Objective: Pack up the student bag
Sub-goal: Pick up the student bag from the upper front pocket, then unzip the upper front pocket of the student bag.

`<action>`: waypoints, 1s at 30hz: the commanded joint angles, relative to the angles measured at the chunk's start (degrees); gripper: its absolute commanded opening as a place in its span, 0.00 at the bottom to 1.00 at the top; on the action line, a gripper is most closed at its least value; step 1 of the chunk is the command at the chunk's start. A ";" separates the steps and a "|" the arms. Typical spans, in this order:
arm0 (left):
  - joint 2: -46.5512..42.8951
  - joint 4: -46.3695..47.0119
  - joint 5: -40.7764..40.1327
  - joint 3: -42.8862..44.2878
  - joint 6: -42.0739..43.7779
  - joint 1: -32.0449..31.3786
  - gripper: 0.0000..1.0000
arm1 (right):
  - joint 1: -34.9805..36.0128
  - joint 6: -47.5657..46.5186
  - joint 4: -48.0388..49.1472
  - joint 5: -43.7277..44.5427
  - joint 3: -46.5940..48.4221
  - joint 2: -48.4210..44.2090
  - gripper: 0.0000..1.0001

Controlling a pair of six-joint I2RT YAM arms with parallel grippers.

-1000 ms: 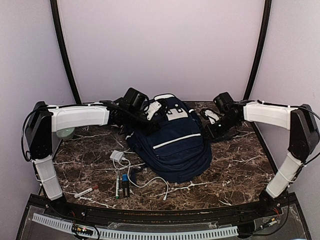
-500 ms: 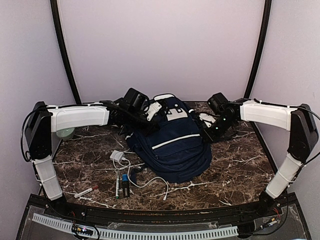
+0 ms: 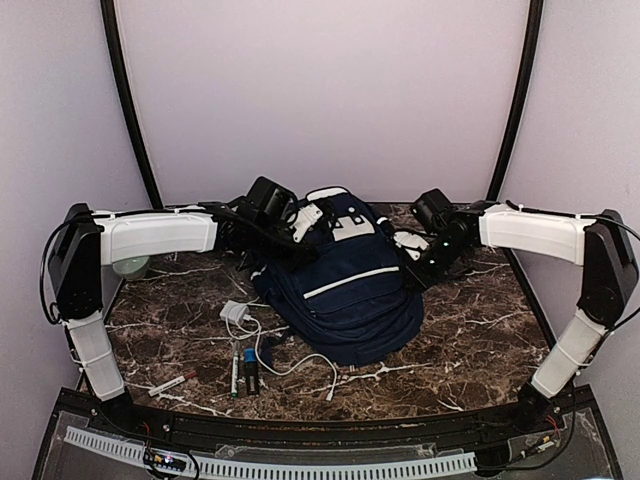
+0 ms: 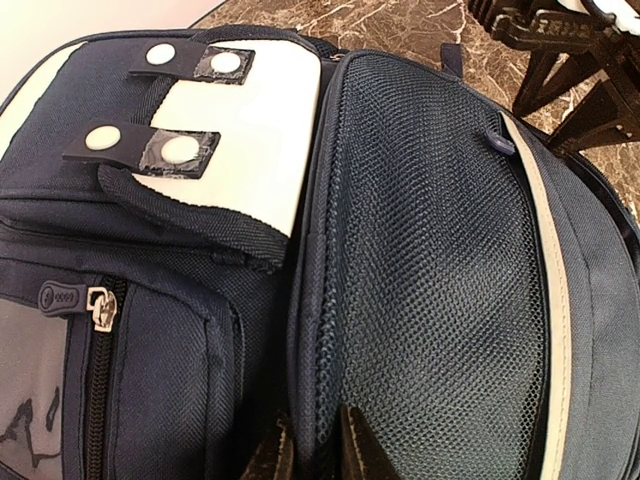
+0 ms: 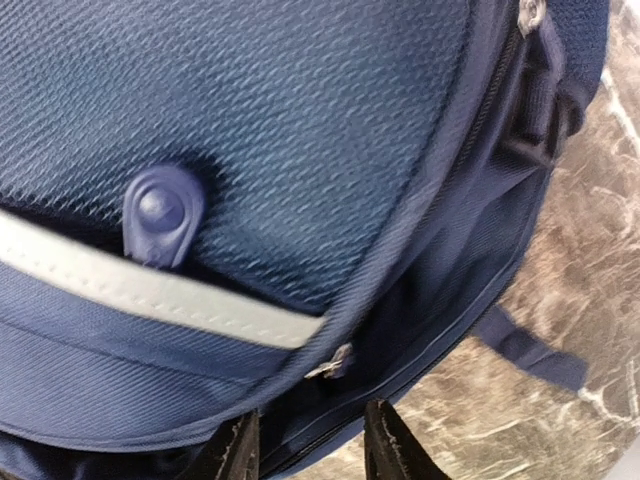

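Note:
The student bag (image 3: 345,290), navy with white trim, lies flat on the middle of the marble table. My left gripper (image 3: 305,222) is at its top left corner. In the left wrist view this gripper (image 4: 312,458) is shut on a fold of the bag's rim beside the mesh panel (image 4: 440,260). My right gripper (image 3: 408,258) is against the bag's right side. In the right wrist view it (image 5: 308,450) stands open astride the bag's side seam, and a small metal zipper pull (image 5: 330,362) sits just beyond its fingertips.
A white charger (image 3: 235,312) with its cable lies left of the bag. Markers (image 3: 237,370) and a red-capped pen (image 3: 172,383) lie near the front left. A pale green object (image 3: 130,265) sits under the left arm. Bare marble (image 3: 480,330) shows right of the bag.
My right gripper has barely moved at the bag's side, and its jaws have spread wider. The left gripper and the bag have stayed put.

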 commanded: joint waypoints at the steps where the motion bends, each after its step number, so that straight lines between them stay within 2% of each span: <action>1: -1.61 -4.75 -3.26 -2.61 0.52 0.64 0.18 | 0.61 -6.43 12.64 1.68 0.04 -0.15 0.38; 7: -1.68 -4.28 -3.32 -3.08 0.72 0.59 0.18 | 0.46 -17.22 18.46 -5.48 -3.82 -1.83 0.39; 13: -1.97 -4.63 -3.60 -3.16 0.63 0.63 0.18 | -0.14 -24.16 21.77 -11.52 -5.61 -1.93 0.38; 15: -2.11 -4.63 -3.75 -3.31 0.79 0.61 0.18 | -0.46 -26.54 21.63 -13.62 -5.75 -1.81 0.35; 17: -2.11 -4.57 -4.00 -3.41 0.89 0.63 0.18 | -0.89 -28.74 21.43 -15.43 -6.20 -1.26 0.23; 19: -2.11 -4.59 -4.08 -3.48 0.90 0.62 0.18 | -1.54 -28.66 20.97 -15.60 -5.46 -0.19 0.06; 20: -2.16 -4.61 -4.08 -3.42 0.83 0.64 0.18 | -2.08 -27.69 19.82 -15.84 -4.69 0.22 0.00; 23: -2.73 -4.68 -4.36 -3.87 0.74 0.64 0.18 | -3.85 -24.35 17.50 -18.24 -4.00 -1.18 0.00; 26: -3.37 -4.34 -3.22 -4.06 1.60 0.73 0.20 | -4.47 -22.45 18.00 -17.72 -7.78 -5.90 0.00; 28: -2.50 -8.32 3.94 -0.80 4.46 0.37 0.29 | -4.35 -19.52 19.02 -18.01 -10.42 -8.79 0.00; 30: -0.38 -13.30 10.98 6.81 7.66 -1.62 0.40 | -3.97 -15.30 19.38 -19.30 -12.34 -10.60 0.00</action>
